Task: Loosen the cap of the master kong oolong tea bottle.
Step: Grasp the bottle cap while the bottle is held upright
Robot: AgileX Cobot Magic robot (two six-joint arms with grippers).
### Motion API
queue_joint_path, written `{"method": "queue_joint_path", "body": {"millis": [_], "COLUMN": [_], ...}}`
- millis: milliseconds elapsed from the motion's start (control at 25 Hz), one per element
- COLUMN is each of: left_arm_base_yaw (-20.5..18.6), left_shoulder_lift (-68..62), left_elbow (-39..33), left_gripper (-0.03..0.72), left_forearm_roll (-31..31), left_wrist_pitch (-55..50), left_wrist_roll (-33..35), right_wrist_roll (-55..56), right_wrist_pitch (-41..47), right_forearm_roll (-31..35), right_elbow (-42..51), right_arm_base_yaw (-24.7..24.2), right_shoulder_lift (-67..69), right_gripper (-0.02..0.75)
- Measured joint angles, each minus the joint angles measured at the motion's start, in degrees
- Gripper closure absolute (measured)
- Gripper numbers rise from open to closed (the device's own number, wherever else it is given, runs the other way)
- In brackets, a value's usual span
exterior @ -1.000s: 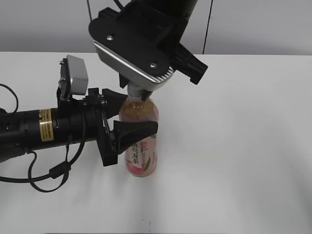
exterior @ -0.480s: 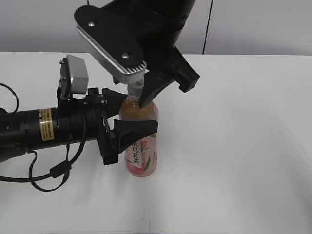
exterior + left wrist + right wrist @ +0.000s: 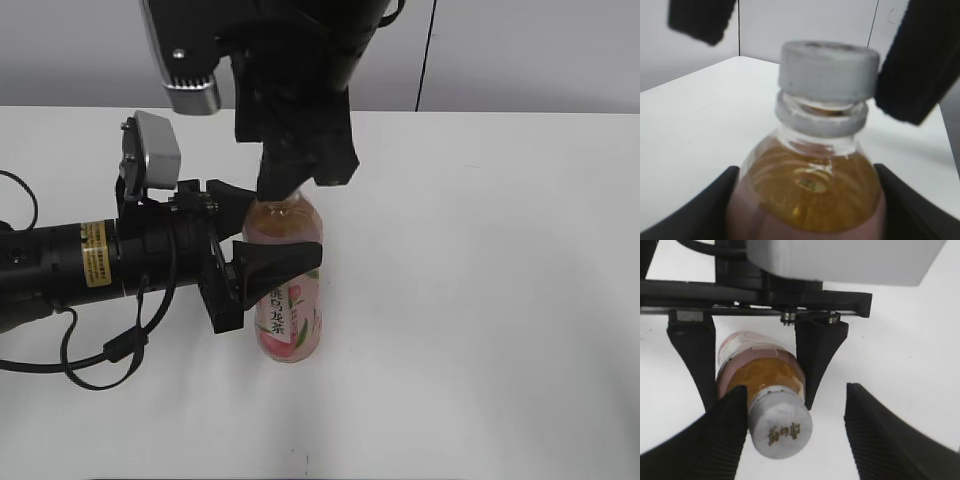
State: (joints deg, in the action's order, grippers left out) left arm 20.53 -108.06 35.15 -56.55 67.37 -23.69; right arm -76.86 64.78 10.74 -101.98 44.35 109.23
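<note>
The master kong oolong tea bottle (image 3: 290,310) stands upright on the white table, pale amber tea above a pink label. My left gripper (image 3: 285,230) comes in from the left and is shut on the bottle's body, one finger (image 3: 715,207) on each side. The right gripper (image 3: 797,437) hangs straight above the neck, open around the white cap (image 3: 781,429). Its left finger (image 3: 722,437) touches the cap's side; the other stands well clear. In the left wrist view the cap (image 3: 827,65) sits on the neck. In the exterior view the right gripper (image 3: 300,180) hides the cap.
The white table (image 3: 480,300) stretches right of and in front of the bottle. A grey wall with a dark vertical seam (image 3: 430,50) runs behind. The left arm's black cable (image 3: 100,365) loops on the table at the left.
The right wrist has turned about the bottle's neck, its camera housing swinging to the left. Its jaws have opened off the cap. The left gripper and the bottle have not moved.
</note>
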Motion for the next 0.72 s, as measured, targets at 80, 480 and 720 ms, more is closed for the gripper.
{"method": "queue_joint_path", "body": {"millis": [80, 480, 720], "left_arm_base_yaw": [0.0, 0.0, 0.0], "left_shoulder_lift": [0.0, 0.0, 0.0], "left_elbow": [0.0, 0.02, 0.02], "left_gripper": [0.223, 0.223, 0.223], "left_forearm_roll": [0.0, -0.7, -0.82], "left_wrist_pitch": [0.0, 0.16, 0.2], "left_wrist_roll": [0.0, 0.21, 0.33], "right_wrist_roll": [2.37, 19.34, 40.34], "right_wrist_pitch": [-0.3, 3.1, 1.56], "right_forearm_roll": [0.48, 2.32, 2.51], "right_elbow": [0.0, -0.63, -6.55], "right_arm_base_yaw": [0.0, 0.0, 0.0], "right_shoulder_lift": [-0.05, -0.23, -0.25], "right_gripper": [0.276, 0.276, 0.276]}}
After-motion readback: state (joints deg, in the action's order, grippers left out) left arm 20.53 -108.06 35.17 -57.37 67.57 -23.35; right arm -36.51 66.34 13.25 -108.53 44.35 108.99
